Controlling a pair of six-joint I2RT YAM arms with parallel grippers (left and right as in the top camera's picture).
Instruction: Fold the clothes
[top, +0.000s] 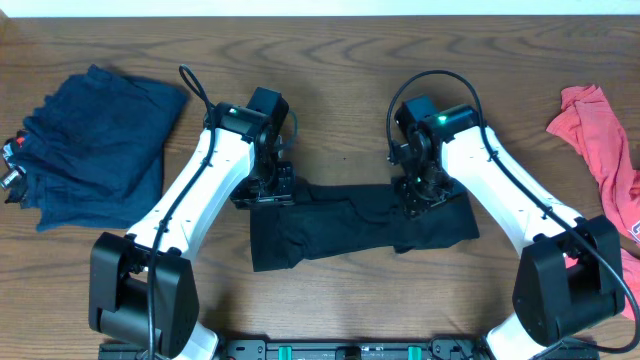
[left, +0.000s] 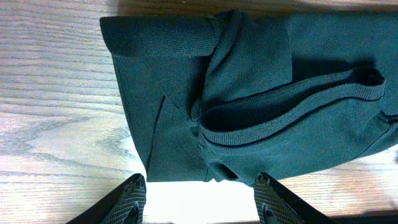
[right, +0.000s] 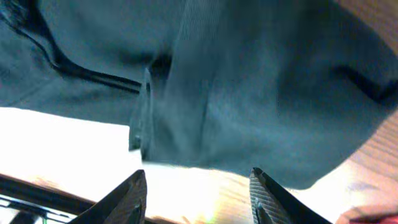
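Under the open left gripper (left: 200, 199) and open right gripper (right: 198, 196) lies the black top (top: 340, 230).

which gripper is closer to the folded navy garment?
Left: left gripper is over the left end of the black fabric top, toward the folded navy fabric garment; right gripper over its right end.

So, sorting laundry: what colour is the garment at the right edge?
The garment is coral red, clearest in the overhead view.
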